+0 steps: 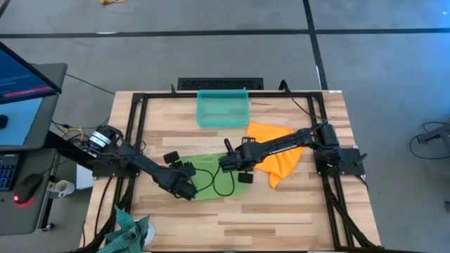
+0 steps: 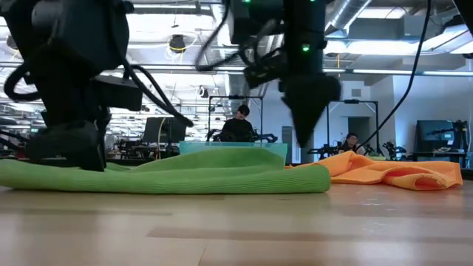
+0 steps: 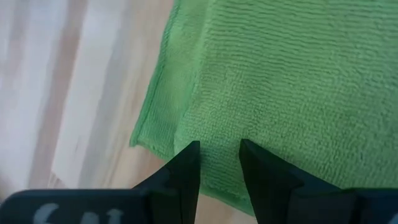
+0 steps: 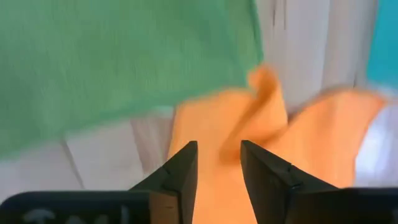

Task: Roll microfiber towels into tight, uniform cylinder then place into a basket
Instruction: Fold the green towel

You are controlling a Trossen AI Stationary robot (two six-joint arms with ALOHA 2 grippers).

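Observation:
The lime green towel [image 1: 211,174] lies spread flat on the table's middle, and its right end is a folded edge [image 2: 314,179]. The orange towel [image 1: 278,153] lies crumpled to its right. The teal basket [image 1: 223,107] stands at the far edge with nothing in it. My left gripper [image 3: 219,146] is open and slants down over the green towel's near left corner [image 3: 146,140]. My right gripper [image 4: 219,146] is open and hangs above the green towel's right part, clear of both cloths in the low view [image 2: 307,133]. My left gripper comes down slanting at the green towel's top just inside its near left corner [image 3: 186,124]. The low view shows its dark tips [image 2: 74,159] level with the cloth, but I cannot tell whether they touch it. The towel lies flat on the wood.
A darker teal-green cloth [image 1: 130,232] lies bunched at the near left corner. A black cable loop [image 1: 223,184] hangs over the green towel's near part. A black frame [image 1: 140,105] runs along the table's edges. Bare wood [image 1: 281,211] spans the near right.

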